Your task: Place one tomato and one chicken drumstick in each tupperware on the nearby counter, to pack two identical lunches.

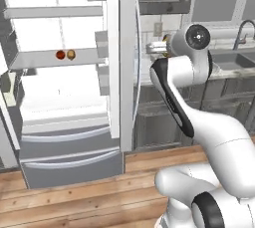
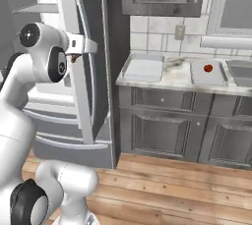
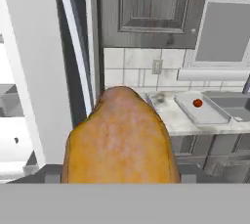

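A golden-brown chicken drumstick [image 3: 119,140] looms close in the hand view and hides the fingertips. My gripper [image 2: 87,47] is shut on it, held high beside the open fridge door. A sliver of the drumstick [image 2: 74,58] peeks out under the hand. On the counter [image 2: 177,79] stand two tupperware: the left tupperware [image 2: 142,68] looks empty, and the right tupperware [image 2: 207,73] holds one tomato [image 2: 208,68]. That tomato [image 3: 197,103] also shows in the hand view. A second tomato [image 1: 60,55] and a second drumstick [image 1: 71,54] lie side by side on a fridge shelf.
The open fridge door [image 1: 122,62] stands edge-on between the fridge shelves and the counter, close to my hand. A grey sink [image 2: 241,71] with a faucet [image 1: 243,28] sits at the counter's right end. Dark cabinets hang above the counter, and the floor is wood.
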Robot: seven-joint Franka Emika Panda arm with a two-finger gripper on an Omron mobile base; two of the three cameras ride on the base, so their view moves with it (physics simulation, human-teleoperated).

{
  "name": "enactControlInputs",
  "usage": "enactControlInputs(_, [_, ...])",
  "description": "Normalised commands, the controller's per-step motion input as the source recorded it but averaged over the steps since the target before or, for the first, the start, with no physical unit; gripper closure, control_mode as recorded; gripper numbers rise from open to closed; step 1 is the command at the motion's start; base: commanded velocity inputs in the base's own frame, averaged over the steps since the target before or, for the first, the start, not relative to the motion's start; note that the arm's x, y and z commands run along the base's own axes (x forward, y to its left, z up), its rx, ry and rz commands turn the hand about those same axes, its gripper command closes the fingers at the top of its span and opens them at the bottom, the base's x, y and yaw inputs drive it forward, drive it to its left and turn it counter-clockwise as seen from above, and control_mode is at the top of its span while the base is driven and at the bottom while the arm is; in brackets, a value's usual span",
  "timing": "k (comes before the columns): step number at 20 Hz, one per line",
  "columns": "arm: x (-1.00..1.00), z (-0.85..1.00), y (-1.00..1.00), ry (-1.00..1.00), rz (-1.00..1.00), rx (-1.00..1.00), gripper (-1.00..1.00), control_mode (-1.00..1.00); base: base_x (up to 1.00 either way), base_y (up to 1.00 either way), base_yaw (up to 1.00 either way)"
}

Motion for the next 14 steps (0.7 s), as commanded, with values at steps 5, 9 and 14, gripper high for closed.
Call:
enactControlInputs(5, [0.00, 0.00, 0.00, 0.00, 0.00, 0.00, 1.00, 1.00, 0.00, -1.00, -0.05])
enactControlInputs(9, [0.00, 0.00, 0.00, 0.00, 0.00, 0.00, 1.00, 1.00, 0.00, -1.00, -0.04])
enactControlInputs(14, [0.00, 0.00, 0.00, 0.00, 0.00, 0.00, 1.00, 1.00, 0.03, -0.99, -0.02])
